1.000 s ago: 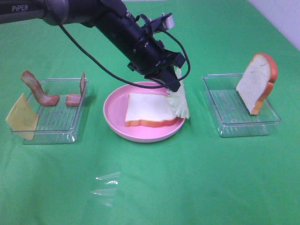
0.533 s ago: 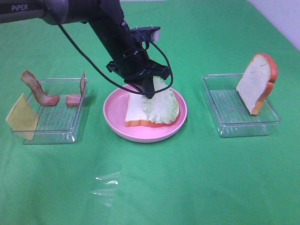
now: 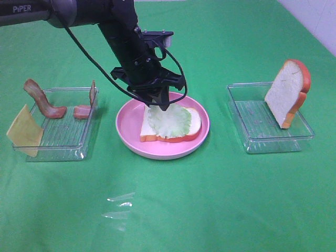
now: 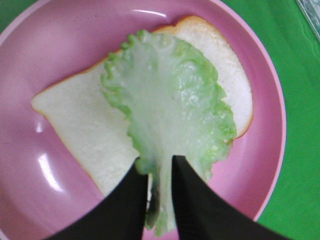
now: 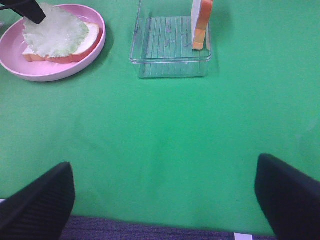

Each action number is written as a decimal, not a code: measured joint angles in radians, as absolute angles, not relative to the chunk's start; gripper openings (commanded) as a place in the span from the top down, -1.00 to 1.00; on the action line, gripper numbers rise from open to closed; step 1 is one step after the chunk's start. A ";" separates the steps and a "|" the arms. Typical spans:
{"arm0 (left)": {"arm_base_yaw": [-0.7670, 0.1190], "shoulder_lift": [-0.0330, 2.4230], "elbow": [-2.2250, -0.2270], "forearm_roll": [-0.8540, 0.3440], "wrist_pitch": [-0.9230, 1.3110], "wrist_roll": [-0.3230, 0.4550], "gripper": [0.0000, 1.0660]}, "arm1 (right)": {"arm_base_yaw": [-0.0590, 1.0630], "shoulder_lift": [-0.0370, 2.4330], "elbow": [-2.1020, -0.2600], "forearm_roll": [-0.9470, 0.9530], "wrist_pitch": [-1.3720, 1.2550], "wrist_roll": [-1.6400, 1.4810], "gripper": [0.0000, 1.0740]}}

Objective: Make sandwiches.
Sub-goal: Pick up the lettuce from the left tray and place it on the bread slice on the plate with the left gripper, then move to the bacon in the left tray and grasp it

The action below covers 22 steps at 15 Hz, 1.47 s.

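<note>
A white bread slice (image 3: 151,131) with orange-brown crust lies on the round pink plate (image 3: 157,152). Pale green lettuce (image 3: 169,122) lies spread over the slice. My left gripper (image 3: 157,103) stands over the plate's back edge, shut on the lettuce's stem end. In the left wrist view the gripper (image 4: 160,200) pinches the lettuce (image 4: 170,100) over the bread (image 4: 80,125). A second bread slice (image 3: 287,93) leans upright in the right clear tray (image 3: 262,142). Bacon strips (image 3: 42,101) and a yellow cheese slice (image 3: 23,132) are at the left tray (image 3: 63,142). My right gripper (image 5: 165,205) is open and empty, high over bare cloth.
Green cloth covers the table. A scrap of clear plastic film (image 3: 119,206) lies on the cloth in front of the plate. The right wrist view shows the plate (image 5: 75,62) and the right tray (image 5: 170,55) far ahead.
My left gripper has swung left with the lettuce, from hanging off the plate's right edge to lying flat over the bread slice. The right arm has not moved.
</note>
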<state>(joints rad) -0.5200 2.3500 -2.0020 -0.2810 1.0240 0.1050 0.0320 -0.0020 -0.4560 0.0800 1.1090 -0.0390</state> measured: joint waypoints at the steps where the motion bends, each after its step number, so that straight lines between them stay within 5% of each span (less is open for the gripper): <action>1: -0.520 2.350 -2.014 -0.263 1.028 0.077 -0.91 | 0.032 -0.002 -0.456 0.080 1.109 -0.039 -0.74; 6: -0.520 2.347 -2.215 -0.198 1.204 0.034 -0.89 | 0.032 -0.002 -0.456 0.080 1.109 -0.039 -0.74; 12: -0.486 2.126 -2.081 -0.115 1.211 -0.010 -0.89 | 0.032 -0.002 -0.456 0.080 1.109 -0.039 -0.74; 14: -0.381 2.028 -1.969 -0.082 1.214 -0.013 -0.89 | 0.032 -0.002 -0.456 0.080 1.109 -0.039 -0.74; 15: -0.255 1.994 -1.918 -0.064 1.215 -0.014 -0.89 | 0.032 -0.002 -0.456 0.080 1.109 -0.039 -0.74; 22: -0.040 2.046 -1.907 -0.063 1.214 0.021 -0.89 | 0.032 -0.002 -0.456 0.080 1.109 -0.039 -0.74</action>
<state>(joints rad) -0.0400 2.0460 -1.9070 -0.0630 1.2140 0.0210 0.0320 -0.0020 -0.4560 0.0800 1.1090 -0.0390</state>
